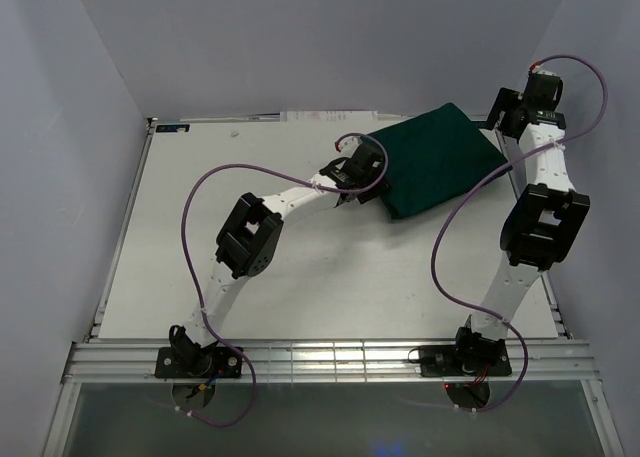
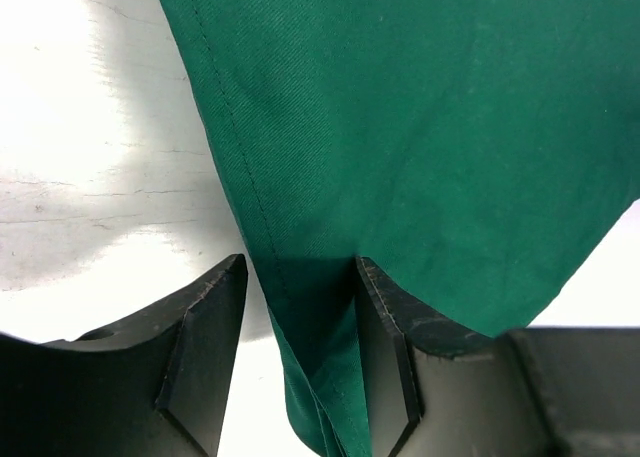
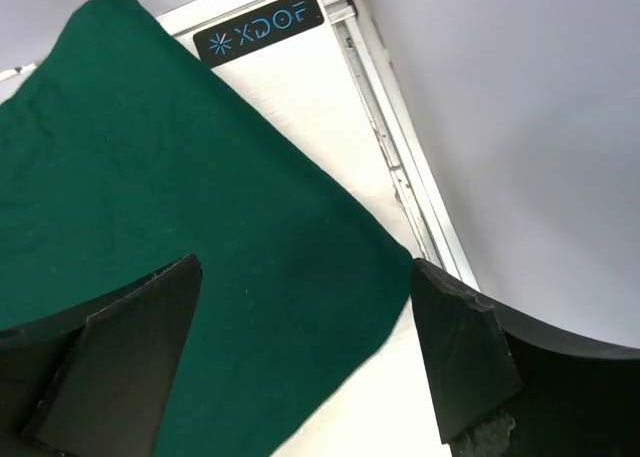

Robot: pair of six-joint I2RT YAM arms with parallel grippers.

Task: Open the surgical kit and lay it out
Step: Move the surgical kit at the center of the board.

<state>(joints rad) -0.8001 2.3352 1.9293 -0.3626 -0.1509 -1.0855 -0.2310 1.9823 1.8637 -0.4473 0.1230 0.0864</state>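
Observation:
The surgical kit (image 1: 435, 162) lies folded shut in its dark green cloth at the back right of the white table; no tray or instruments show. My left gripper (image 1: 362, 184) is at the wrap's near-left edge. In the left wrist view the left gripper (image 2: 300, 267) stands open, and a hanging fold of the green cloth (image 2: 420, 127) runs between its fingers, lying against the right finger (image 2: 385, 337) only. My right gripper (image 1: 498, 114) hovers over the far right corner. In its own view it (image 3: 304, 267) is wide open above the cloth (image 3: 150, 177), gripping nothing.
A black XDOF label (image 3: 260, 27) sits at the back edge beside the metal table rail (image 3: 400, 167). Another label (image 1: 172, 128) and a small white scrap (image 1: 235, 132) lie at the back left. Grey walls close in on three sides.

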